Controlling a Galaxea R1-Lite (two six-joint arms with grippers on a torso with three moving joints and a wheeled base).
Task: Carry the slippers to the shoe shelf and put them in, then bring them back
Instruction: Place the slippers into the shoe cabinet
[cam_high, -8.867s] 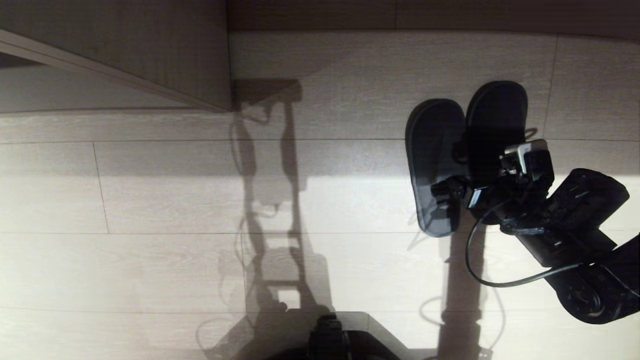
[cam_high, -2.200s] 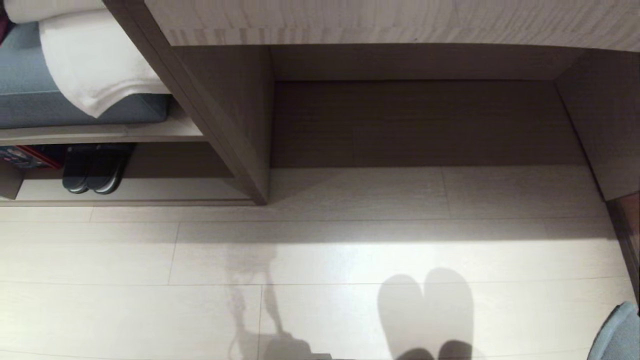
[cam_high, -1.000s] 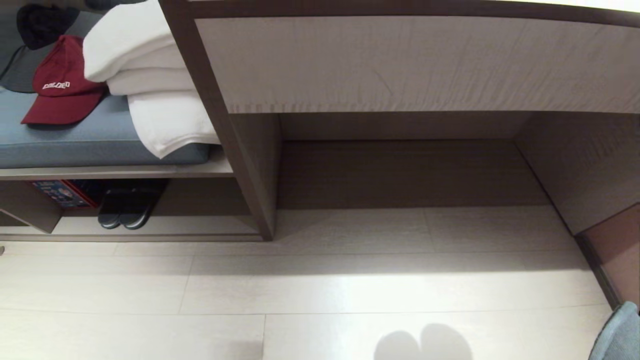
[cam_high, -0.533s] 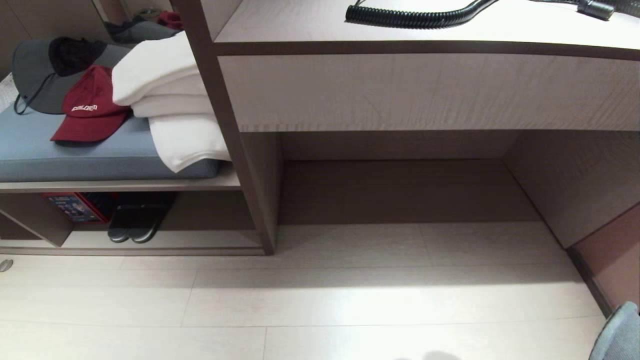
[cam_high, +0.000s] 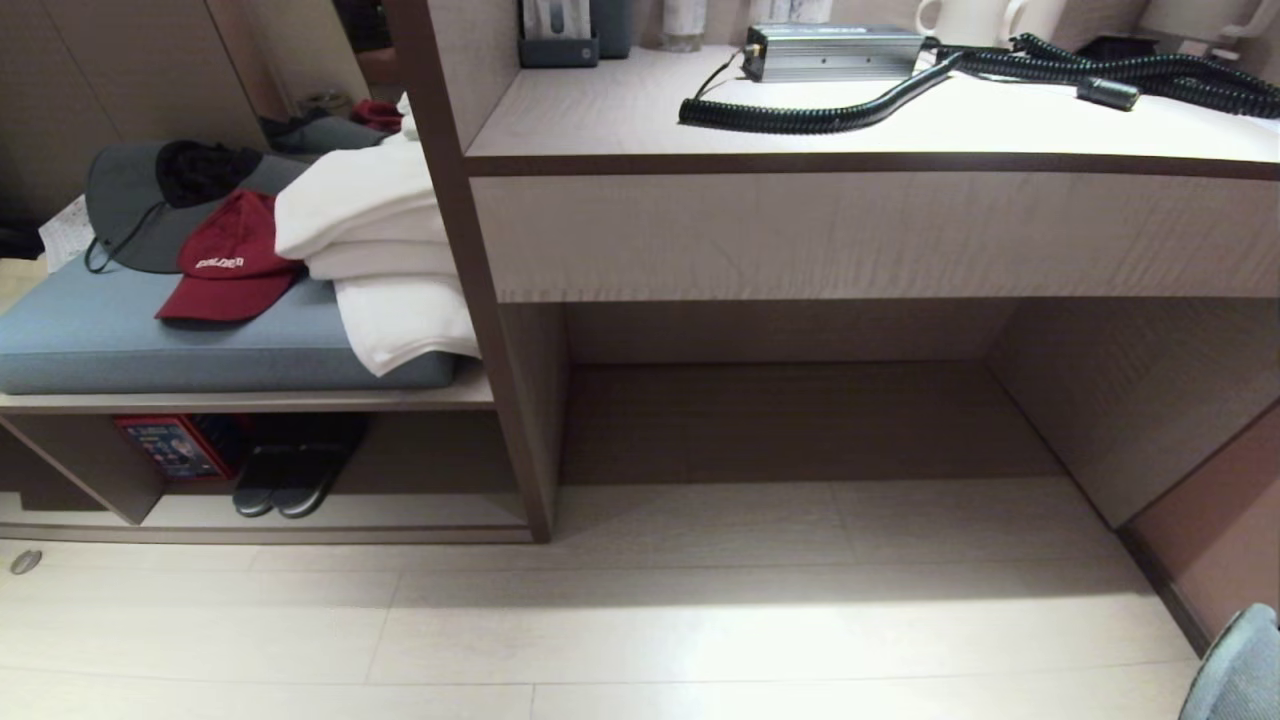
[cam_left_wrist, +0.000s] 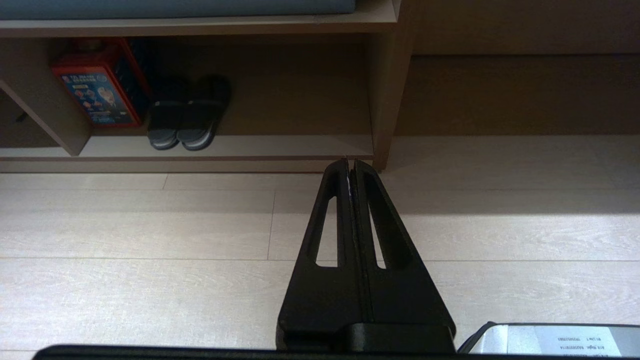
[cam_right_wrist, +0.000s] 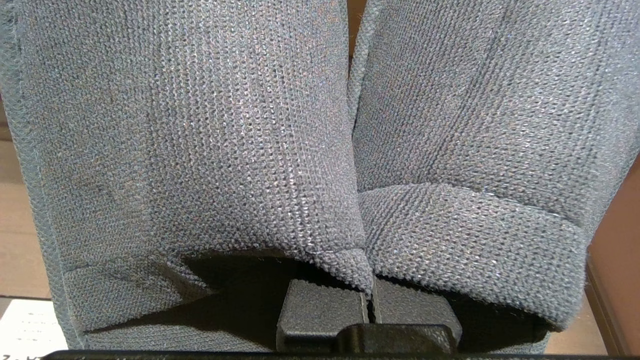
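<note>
Slippers (cam_right_wrist: 200, 125) fill my right wrist view, both slate-grey knitted bands pinched together where they meet in my right pincer (cam_right_wrist: 369, 295), whose jaws are clamped tight on the fabric. At the head view's lower right corner I see only a grey edge of them (cam_high: 1240, 670). My left pincer (cam_left_wrist: 351, 165) hangs over the pale floor (cam_left_wrist: 150, 240) with its two fingers pressed together, gripping nothing. Ahead on the left is the shoe shelf (cam_high: 400, 520), its low opening holding a darker pair (cam_high: 285, 480) beside a red box (cam_high: 170, 445). To its right stands the worktop (cam_high: 850, 125) carrying a coiled black cable (cam_high: 830, 110).
</note>
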